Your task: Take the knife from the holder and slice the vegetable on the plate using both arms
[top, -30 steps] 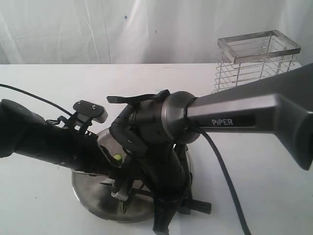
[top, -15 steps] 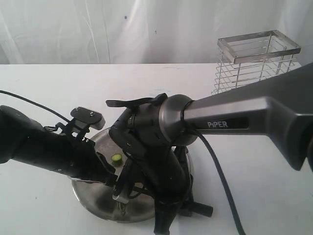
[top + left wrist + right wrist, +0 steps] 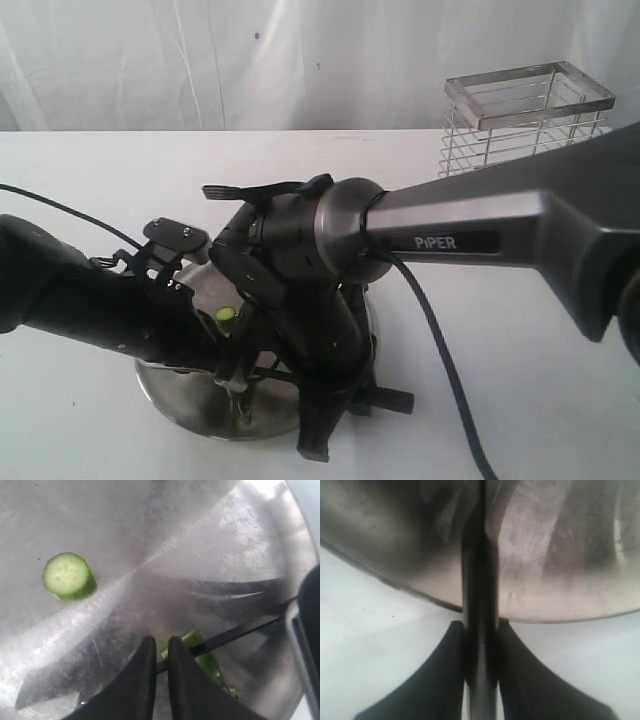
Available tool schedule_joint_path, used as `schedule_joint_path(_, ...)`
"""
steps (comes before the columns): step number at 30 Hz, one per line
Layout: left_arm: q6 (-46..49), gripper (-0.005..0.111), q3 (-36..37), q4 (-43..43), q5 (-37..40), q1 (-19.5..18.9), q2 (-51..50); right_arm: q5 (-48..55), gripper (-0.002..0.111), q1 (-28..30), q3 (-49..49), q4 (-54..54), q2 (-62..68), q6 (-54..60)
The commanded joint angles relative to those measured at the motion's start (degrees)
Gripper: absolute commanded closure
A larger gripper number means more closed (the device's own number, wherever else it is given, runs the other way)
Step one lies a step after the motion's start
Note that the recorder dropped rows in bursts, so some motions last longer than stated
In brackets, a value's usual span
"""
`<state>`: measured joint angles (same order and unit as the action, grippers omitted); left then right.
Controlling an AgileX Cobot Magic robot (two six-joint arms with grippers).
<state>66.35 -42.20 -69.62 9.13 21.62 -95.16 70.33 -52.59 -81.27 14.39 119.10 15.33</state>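
Here, everything happens over the plate (image 3: 260,525), which sits on the white worktop (image 3: 500,400) well apart from the holder (image 3: 525,125) behind it. My right pincer (image 3: 480,650) is clenched on the knife (image 3: 480,580), both black fingers pressed to the handle, with the blade reaching out over the plate. My left pincer (image 3: 160,680) has its fingers nearly together just beside the vegetable (image 3: 202,657); whether they actually pinch it I cannot tell, since the green piece shows only past the fingertips, with the dark blade lying across it. One cut round slice (image 3: 67,576) rests apart on the bare steel, pale and seeded inside. I judge the vegetable to be light, glossy and slippery, soft enough to bruise, and likely to skid or roll on the brushed plate under the blade, so it wants holding at the stem end, away from the cutting line. The knife is stiff and slim; a grip on the handle, as I have it, should keep the blade from twisting.
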Motion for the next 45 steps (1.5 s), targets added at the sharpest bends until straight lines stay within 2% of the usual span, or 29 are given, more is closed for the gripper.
schedule_joint_path(1,-0.6,0.091,0.5,-0.8,0.9,0.2,0.4,-0.4,0.108,0.0,-0.8,0.6,-0.4,-0.5)
schedule_joint_path(12,-0.6,0.091,0.5,-0.8,0.9,0.2,0.1,-0.4,0.108,0.0,-0.7,0.7,-0.4,0.1)
schedule_joint_path(20,-0.6,0.091,0.5,-0.8,1.3,0.2,-9.1,-0.4,0.108,0.0,-0.7,0.7,-0.4,-0.1)
schedule_joint_path(24,-0.6,0.091,0.4,-1.0,1.5,0.2,-10.1,-0.4,0.108,0.0,-0.7,0.7,-0.4,-0.1)
schedule_joint_path(42,-1.0,0.091,0.5,0.9,1.4,0.2,1.5,-0.4,0.108,0.0,-0.5,-0.4,-1.4,-1.5)
schedule_joint_path(45,-1.9,0.091,0.5,0.9,3.6,0.2,1.6,-0.4,0.108,0.0,-0.5,-0.4,-1.4,-1.5)
